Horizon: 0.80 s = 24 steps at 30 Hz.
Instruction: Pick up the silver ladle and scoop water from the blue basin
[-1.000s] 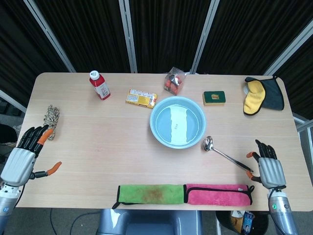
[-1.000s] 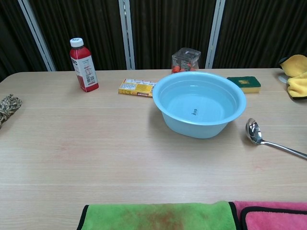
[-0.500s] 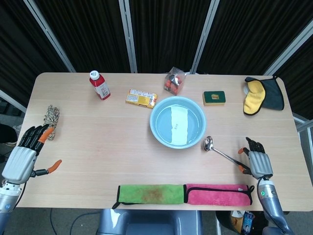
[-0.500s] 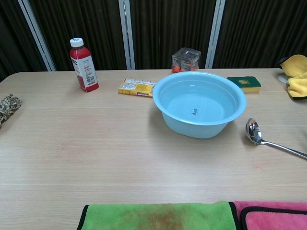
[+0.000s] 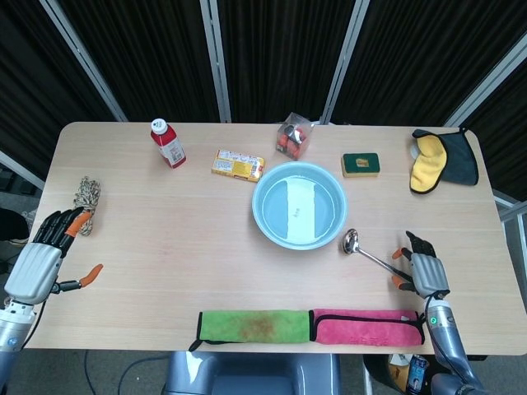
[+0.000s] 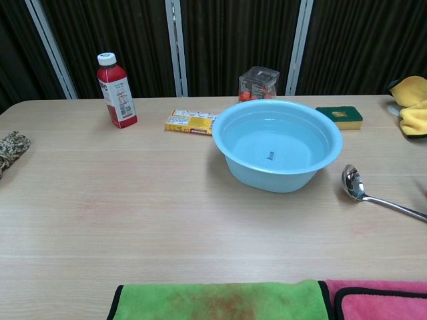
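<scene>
The silver ladle [image 5: 367,254] lies flat on the table right of the blue basin [image 5: 299,206], bowl end toward the basin, handle running out to the right. The chest view shows the ladle [image 6: 373,191] and the basin [image 6: 277,143] with clear water in it. My right hand [image 5: 418,270] is over the far end of the ladle's handle, fingers apart; whether it touches the handle I cannot tell. My left hand [image 5: 45,257] hangs open at the table's left edge, holding nothing. Neither hand shows clearly in the chest view.
A red bottle [image 5: 168,143], a yellow box [image 5: 238,164], a clear packet [image 5: 293,137] and a green sponge [image 5: 361,164] stand along the back. Yellow and dark cloths [image 5: 443,159] lie back right, a rope bundle [image 5: 86,197] at left. Green [image 5: 251,325] and pink towels [image 5: 366,326] line the front edge.
My right hand has moved left and away from the front edge, onto the end of the ladle's handle. The left hand has barely shifted. The ladle has not moved.
</scene>
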{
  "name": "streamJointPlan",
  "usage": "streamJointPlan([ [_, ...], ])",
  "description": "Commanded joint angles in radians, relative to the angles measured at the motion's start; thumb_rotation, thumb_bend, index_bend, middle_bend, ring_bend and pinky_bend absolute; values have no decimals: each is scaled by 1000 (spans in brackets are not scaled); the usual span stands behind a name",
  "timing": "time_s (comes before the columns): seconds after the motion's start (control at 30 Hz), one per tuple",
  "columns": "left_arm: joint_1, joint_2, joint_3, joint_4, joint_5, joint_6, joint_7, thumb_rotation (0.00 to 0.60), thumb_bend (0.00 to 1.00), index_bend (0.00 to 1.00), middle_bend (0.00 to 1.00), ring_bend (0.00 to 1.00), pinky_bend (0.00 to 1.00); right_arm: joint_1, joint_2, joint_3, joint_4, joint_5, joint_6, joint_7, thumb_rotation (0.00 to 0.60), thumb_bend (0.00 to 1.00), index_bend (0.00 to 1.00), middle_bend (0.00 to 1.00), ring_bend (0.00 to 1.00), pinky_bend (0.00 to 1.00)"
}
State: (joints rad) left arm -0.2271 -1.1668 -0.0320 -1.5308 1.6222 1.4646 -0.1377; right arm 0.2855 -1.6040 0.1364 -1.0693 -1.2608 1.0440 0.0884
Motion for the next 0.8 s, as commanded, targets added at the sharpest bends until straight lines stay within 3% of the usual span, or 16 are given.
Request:
streamJointPlan([
  [0.03, 0, 3, 1, 0, -1, -1, -5, 294, 279, 0, 0, 0, 0, 3, -15, -3, 13, -2, -5, 9, 600, 222, 399, 0, 0, 0],
  [0.8, -2, 24, -2, 16, -13, -1, -71, 294, 279, 0, 0, 0, 0, 52, -102, -3, 108, 2, -62, -4, 600, 230, 403, 0, 0, 0],
])
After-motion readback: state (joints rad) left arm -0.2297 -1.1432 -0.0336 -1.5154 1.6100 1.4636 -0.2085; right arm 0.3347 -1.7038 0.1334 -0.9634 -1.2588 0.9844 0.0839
